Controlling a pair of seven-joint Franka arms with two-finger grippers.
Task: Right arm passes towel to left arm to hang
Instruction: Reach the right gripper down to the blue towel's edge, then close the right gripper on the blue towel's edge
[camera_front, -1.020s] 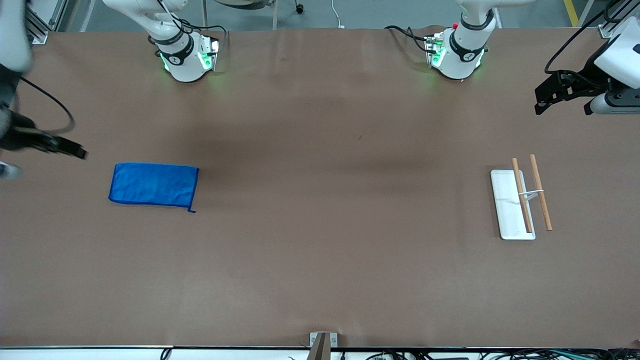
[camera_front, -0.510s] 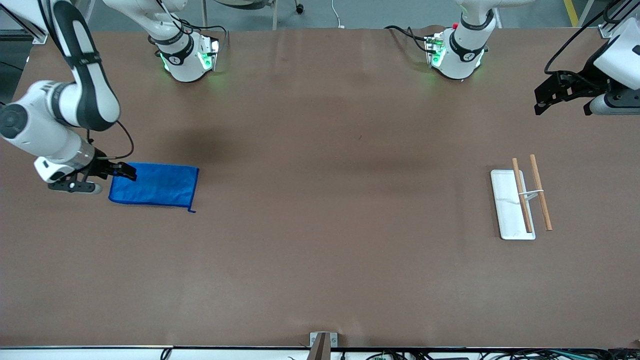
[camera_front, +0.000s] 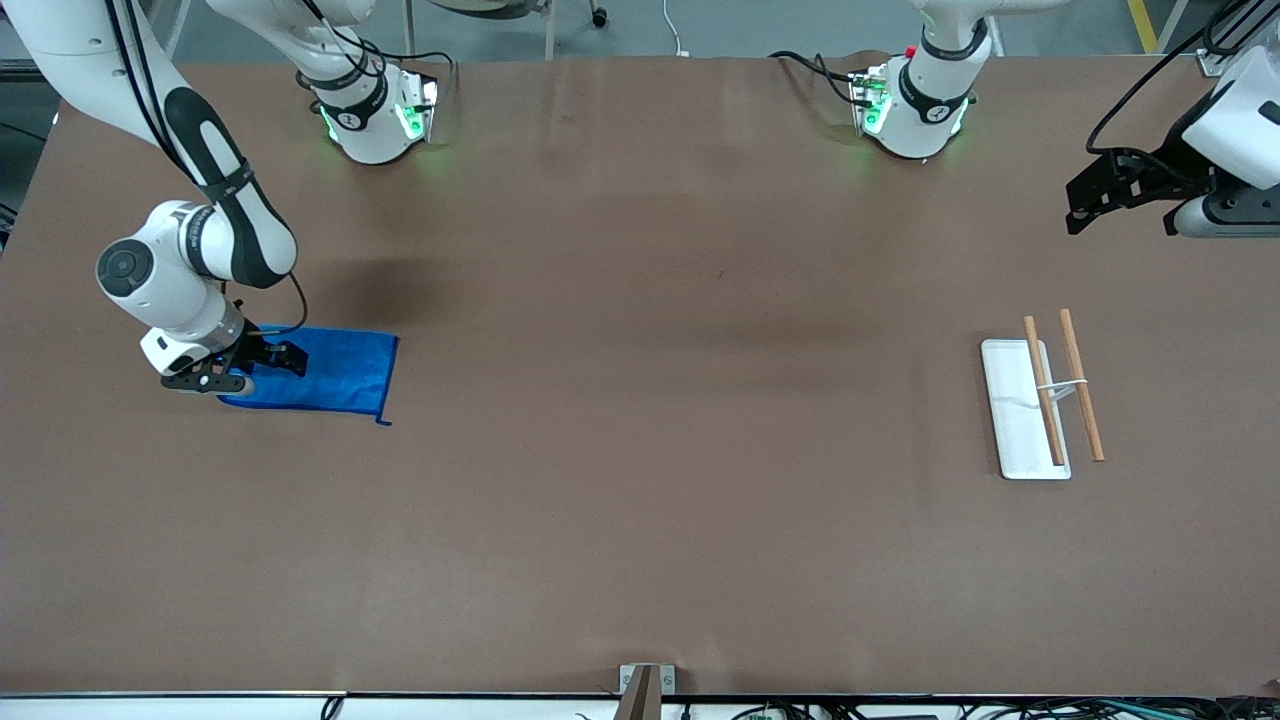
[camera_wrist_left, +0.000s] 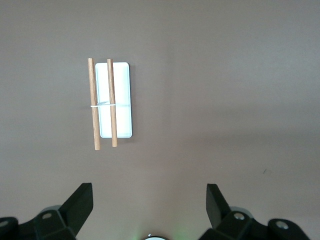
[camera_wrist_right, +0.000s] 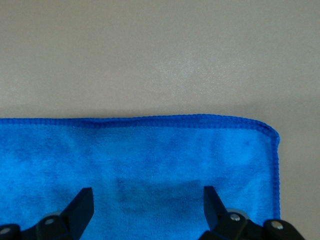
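I am watching the right gripper hanging low over the towel, its fingers standing spread apart above the blue pile and gripping nothing. The towel is lying flat on the brown table toward the right arm's end, its hem showing in the right wrist view (a thread loop is trailing from the corner nearest the front camera). The left gripper is waiting up in the air at the left arm's end of the table, fingers wide apart and empty. Below it the white rack base is carrying two wooden bars, well apart from the towel.
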